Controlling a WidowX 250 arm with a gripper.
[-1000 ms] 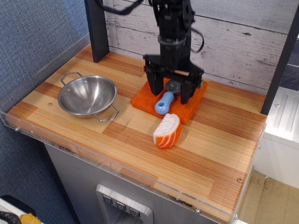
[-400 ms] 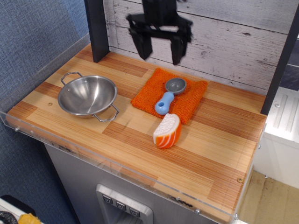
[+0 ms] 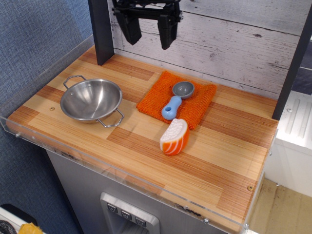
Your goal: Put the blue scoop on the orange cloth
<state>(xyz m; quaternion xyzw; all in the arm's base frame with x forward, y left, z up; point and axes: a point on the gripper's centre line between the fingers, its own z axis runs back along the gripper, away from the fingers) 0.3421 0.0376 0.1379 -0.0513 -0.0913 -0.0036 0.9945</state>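
Observation:
The blue scoop (image 3: 174, 101) lies on the orange cloth (image 3: 199, 106), its grey bowl head toward the back wall and its light-blue handle pointing to the table's front. The cloth lies flat near the back wall, right of centre. My gripper (image 3: 148, 33) hangs high above the table at the top of the view, up and to the left of the cloth. Its two dark fingers are spread apart and hold nothing.
A steel bowl (image 3: 91, 101) with two wire handles stands on the left of the wooden table (image 3: 229, 156). An orange-and-white striped wedge toy (image 3: 174, 137) sits just in front of the cloth. A dark post (image 3: 101, 29) stands at the back left. A clear rim runs along the table's edges.
My gripper was down around the scoop on the cloth one second ago. It has since risen and moved left, empty. The scoop stays on the cloth.

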